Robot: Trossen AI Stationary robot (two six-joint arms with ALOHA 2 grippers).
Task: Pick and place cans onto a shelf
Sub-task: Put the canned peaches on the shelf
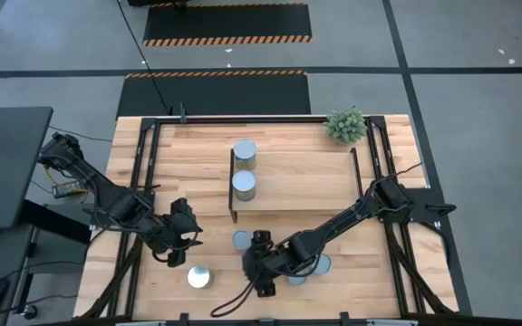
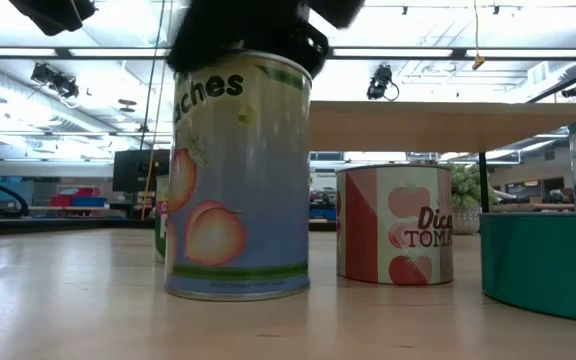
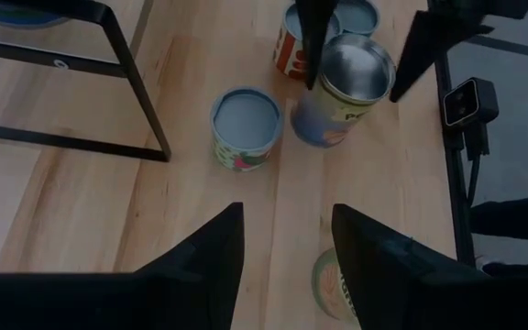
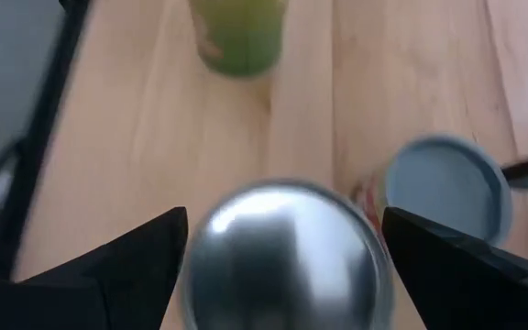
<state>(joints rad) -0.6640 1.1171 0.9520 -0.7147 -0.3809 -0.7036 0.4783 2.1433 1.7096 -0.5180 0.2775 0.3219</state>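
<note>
Right gripper (image 4: pixel 282 243) spread wide astride peach can (image 2: pixel 238 175), standing on table (image 1: pixel 143 167) in front of shelf (image 1: pixel 297 186), not yet clamped. Rigid metal, likely weighty, slick label; grip mid-wall. Left gripper (image 3: pixel 287 247) parted, empty, nearby.

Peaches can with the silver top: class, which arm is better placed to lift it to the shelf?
Right. The right gripper is open astride the peaches can with the silver top; the left gripper hangs open farther off.

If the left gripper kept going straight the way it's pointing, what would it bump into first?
Probably the blue-topped can standing alone ahead of the open left gripper; the silver-topped can between the right gripper's fingers sits farther on, though depth is unclear.
</note>
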